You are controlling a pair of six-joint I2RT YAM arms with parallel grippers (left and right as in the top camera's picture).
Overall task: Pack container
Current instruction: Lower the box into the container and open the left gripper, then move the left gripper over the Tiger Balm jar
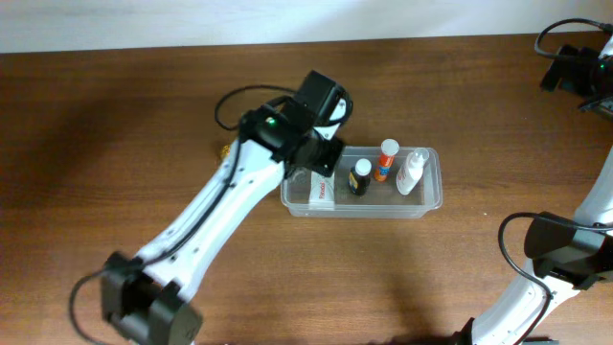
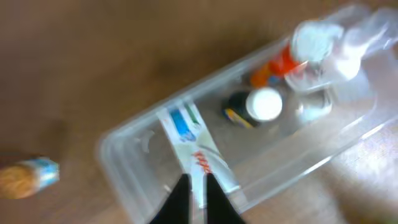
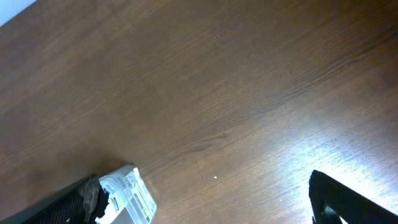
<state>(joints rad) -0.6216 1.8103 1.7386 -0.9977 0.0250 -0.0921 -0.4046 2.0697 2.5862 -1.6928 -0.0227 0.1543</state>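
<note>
Left gripper (image 2: 195,198) above blurred tube (image 2: 186,132), container (image 2: 114,158) far end cut off

Overhead light: I get even, moderate light on the table (image 1: 115,105). The wood is darker toward the left and the strip along the top edge is washed out white.
Overhead sharpness: crisp to the corners.
Overhead shadows: soft and faint.
Left wrist blur: heavy smear. The container (image 2: 124,155), bottles (image 2: 264,104) and tube (image 2: 193,143) go soft, and I can't read the print.
Left wrist glare: pale sheen on the plastic, upper right.
Right wrist glare: bright patch on the wood at lower right.
Right wrist focus: the grain is sharp, but the right gripper's fingers (image 3: 348,199) at the bottom corners are soft and dark.
</note>
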